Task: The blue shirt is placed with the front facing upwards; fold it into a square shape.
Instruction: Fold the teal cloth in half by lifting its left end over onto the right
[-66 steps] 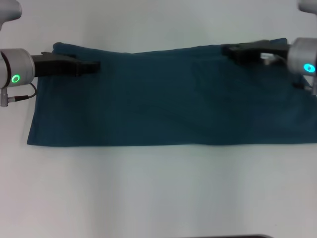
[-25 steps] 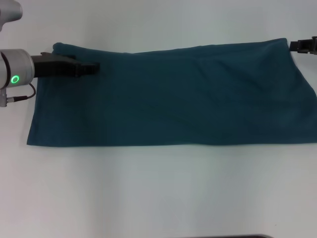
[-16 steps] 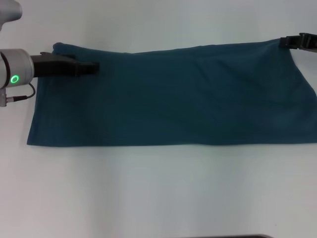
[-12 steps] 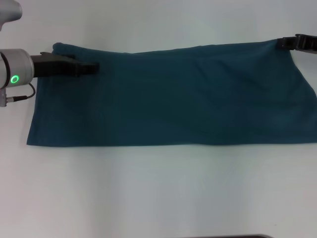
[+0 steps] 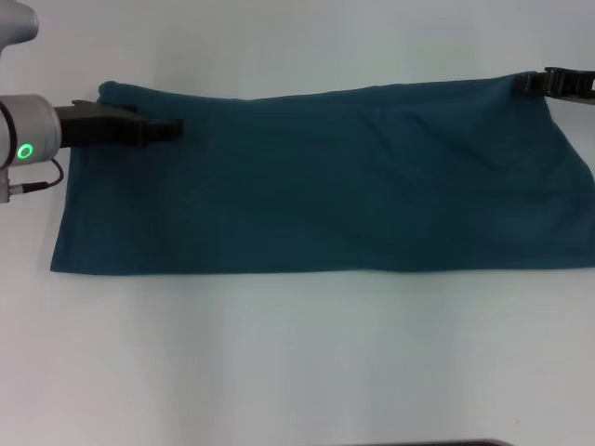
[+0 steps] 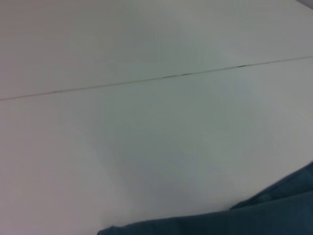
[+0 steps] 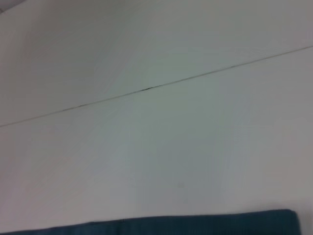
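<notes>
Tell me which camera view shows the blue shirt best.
The head view: the whole blue shirt lies there as a long folded band on the white table, left gripper over its far left corner, right gripper at its far right corner. Both wrist views show only an edge strip.

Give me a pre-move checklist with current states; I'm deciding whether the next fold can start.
1. The blue shirt lies flat as a long band on the white table: ok.
2. Shirt fully in the head view: not ok, its right end runs to the picture's edge.
3. Left gripper over the shirt's far left corner: ok.
4. Right gripper at the far right corner: ok, only its tip shows.
5. Either gripper holding cloth: cannot tell.
6. Lettering and collar tucked out of sight: ok, none shows.
</notes>
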Controlling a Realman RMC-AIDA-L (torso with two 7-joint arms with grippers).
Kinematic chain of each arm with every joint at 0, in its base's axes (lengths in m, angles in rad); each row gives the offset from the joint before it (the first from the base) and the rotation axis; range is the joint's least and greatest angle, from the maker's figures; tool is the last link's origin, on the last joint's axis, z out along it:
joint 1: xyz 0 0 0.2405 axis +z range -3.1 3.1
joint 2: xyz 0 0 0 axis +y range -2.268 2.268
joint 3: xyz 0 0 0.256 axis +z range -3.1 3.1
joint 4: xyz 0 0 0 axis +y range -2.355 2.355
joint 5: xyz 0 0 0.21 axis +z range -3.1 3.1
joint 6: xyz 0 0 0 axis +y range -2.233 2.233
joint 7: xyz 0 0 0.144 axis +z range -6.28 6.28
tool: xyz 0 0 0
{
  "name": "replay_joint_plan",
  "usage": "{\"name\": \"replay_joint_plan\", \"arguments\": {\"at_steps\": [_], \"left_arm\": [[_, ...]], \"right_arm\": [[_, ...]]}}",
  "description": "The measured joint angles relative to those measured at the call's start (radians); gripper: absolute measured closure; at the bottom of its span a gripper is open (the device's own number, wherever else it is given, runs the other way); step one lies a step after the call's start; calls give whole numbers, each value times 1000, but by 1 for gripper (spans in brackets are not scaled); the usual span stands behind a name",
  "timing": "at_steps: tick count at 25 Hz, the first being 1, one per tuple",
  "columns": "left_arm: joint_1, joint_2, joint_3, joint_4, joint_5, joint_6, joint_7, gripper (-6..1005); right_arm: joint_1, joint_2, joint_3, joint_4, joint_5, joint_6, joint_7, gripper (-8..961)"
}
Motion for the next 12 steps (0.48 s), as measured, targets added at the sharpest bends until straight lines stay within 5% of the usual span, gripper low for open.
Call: {"name": "replay_joint_plan", "arguments": {"at_steps": [12], "left_arm": [[6,0,0,2,0,-14,0,203]], "right_arm": [[-11,8,7,3,6,29,-15,917]]}}
